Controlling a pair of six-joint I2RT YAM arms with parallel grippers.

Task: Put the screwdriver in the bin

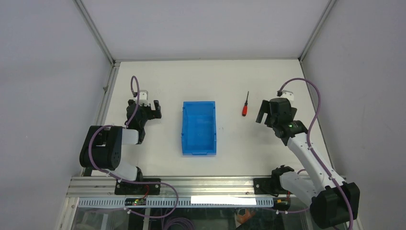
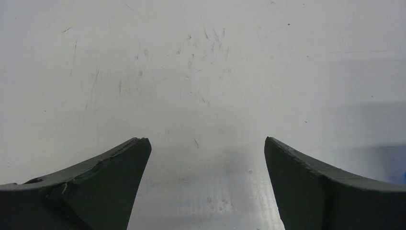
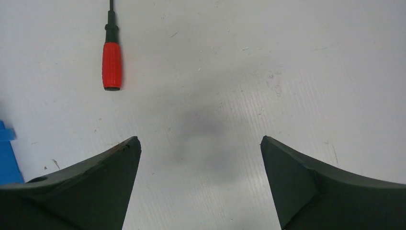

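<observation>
The small screwdriver (image 1: 245, 107) with a red handle and thin black shaft lies on the white table, right of the blue bin (image 1: 199, 127). It also shows in the right wrist view (image 3: 112, 64), up and left of the fingers. A corner of the bin (image 3: 5, 153) shows at that view's left edge. My right gripper (image 1: 266, 113) is open and empty, just right of the screwdriver and apart from it. My left gripper (image 1: 149, 108) is open and empty, left of the bin, over bare table (image 2: 206, 96).
The table is walled by grey panels at the back and both sides, with metal rails along the left and front edges (image 1: 167, 184). Purple cables loop above both arms.
</observation>
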